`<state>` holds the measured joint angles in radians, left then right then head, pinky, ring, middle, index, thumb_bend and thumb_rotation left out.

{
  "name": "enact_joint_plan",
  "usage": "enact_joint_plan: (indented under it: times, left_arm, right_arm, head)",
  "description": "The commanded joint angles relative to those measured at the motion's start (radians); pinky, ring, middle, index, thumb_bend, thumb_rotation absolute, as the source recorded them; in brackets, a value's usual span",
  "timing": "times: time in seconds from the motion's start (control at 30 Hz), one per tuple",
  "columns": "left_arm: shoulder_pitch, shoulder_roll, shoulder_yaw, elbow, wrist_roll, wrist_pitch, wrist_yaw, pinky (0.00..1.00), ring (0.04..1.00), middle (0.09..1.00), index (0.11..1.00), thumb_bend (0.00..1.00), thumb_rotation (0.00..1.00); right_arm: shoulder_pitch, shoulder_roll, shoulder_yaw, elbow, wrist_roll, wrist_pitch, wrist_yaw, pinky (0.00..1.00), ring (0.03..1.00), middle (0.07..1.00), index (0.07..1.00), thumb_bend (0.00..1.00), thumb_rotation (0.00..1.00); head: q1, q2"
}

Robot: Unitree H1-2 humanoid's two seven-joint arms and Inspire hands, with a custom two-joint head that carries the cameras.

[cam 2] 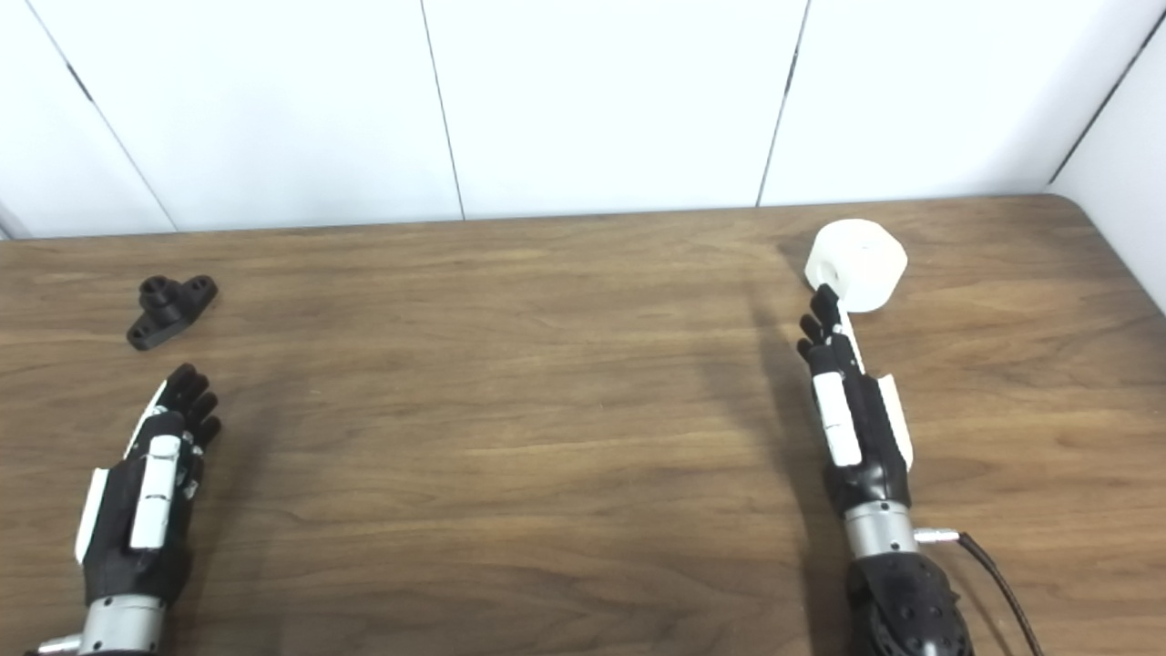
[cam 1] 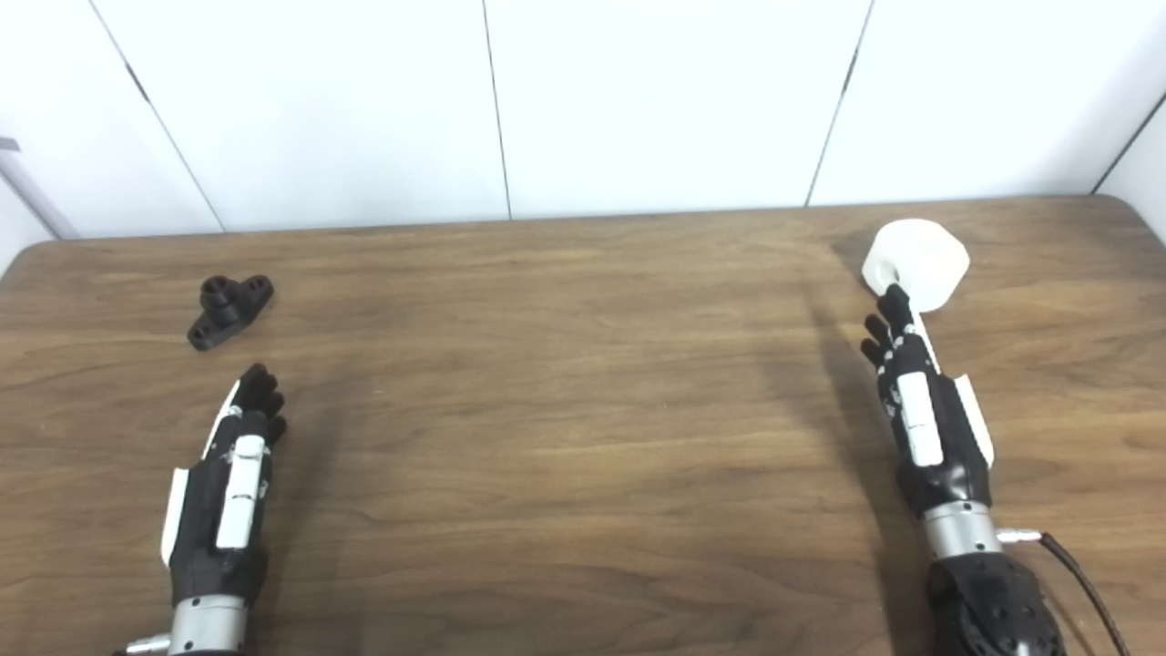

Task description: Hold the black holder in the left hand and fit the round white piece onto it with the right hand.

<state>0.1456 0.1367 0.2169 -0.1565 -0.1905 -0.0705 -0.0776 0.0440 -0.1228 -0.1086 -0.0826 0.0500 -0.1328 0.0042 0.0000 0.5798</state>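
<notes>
The black holder point(cam 1: 230, 310) lies on the wooden table point(cam 1: 565, 383) at the far left, a short tube on a flat base with holes. Just below it, a small gap away, my left hand point(cam 1: 232, 474) is open and holds nothing. The round white piece point(cam 1: 916, 262) sits at the far right of the table. My right hand point(cam 1: 925, 410) reaches up to it, open, with its fingertips point(cam 1: 894, 301) at the piece's near edge. I cannot tell whether they touch it.
A white panelled wall point(cam 1: 583, 100) runs along the table's far edge. A thin black cable point(cam 1: 1084, 583) trails from my right wrist at the bottom right. The table's right corner is rounded point(cam 2: 1066, 205).
</notes>
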Motion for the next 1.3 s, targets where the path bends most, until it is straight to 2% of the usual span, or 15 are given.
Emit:
enact_joint_plan:
  times: [0.0, 0.33, 0.53, 0.93, 1.03, 1.17, 1.27]
  left_arm:
    - [-0.008, 0.006, -0.001, -0.003, 0.004, -0.030, 0.003, 0.97, 0.960, 0.956, 0.946, 0.52, 0.76]
    - [-0.002, 0.000, -0.009, -0.012, 0.037, -0.021, 0.019, 0.95, 0.947, 0.947, 0.940, 0.54, 0.77]
    - [-0.002, -0.008, -0.019, -0.004, 0.041, -0.034, 0.022, 0.96, 0.948, 0.948, 0.938, 0.53, 0.76]
    - [-0.015, -0.029, -0.034, 0.049, 0.076, -0.074, 0.045, 0.92, 0.921, 0.932, 0.930, 0.56, 0.74]
    - [-0.013, -0.038, -0.039, 0.055, 0.091, -0.085, 0.051, 0.91, 0.917, 0.929, 0.928, 0.55, 0.74]
    - [-0.013, -0.041, -0.044, 0.077, 0.086, -0.114, 0.042, 0.93, 0.928, 0.938, 0.938, 0.51, 0.75]
    - [-0.016, -0.042, -0.046, 0.098, 0.082, -0.131, 0.038, 0.93, 0.926, 0.935, 0.937, 0.54, 0.72]
  right_arm:
    - [0.024, 0.002, 0.003, 0.047, 0.000, -0.024, 0.006, 0.96, 0.968, 0.985, 0.997, 0.55, 0.95]
    - [0.029, -0.005, 0.000, 0.044, 0.011, -0.017, 0.013, 0.97, 0.959, 0.970, 0.989, 0.55, 0.95]
    - [0.028, -0.020, -0.001, 0.065, 0.011, -0.029, 0.017, 0.96, 0.956, 0.966, 0.984, 0.57, 0.97]
    - [0.007, -0.043, -0.013, 0.169, 0.043, -0.115, 0.044, 0.96, 0.945, 0.950, 0.976, 0.58, 0.94]
    - [0.005, -0.049, -0.015, 0.193, 0.049, -0.139, 0.050, 0.96, 0.941, 0.949, 0.976, 0.58, 0.95]
    - [0.002, -0.052, -0.017, 0.216, 0.058, -0.157, 0.055, 0.96, 0.937, 0.945, 0.973, 0.58, 0.94]
    - [0.000, -0.054, -0.019, 0.229, 0.066, -0.157, 0.062, 0.97, 0.941, 0.947, 0.980, 0.56, 0.95]
  head:
    - [0.003, 0.001]
    - [0.035, -0.008]
    - [0.068, -0.028]
    - [0.142, -0.099]
    - [0.160, -0.126]
    - [0.180, -0.150]
    - [0.194, -0.167]
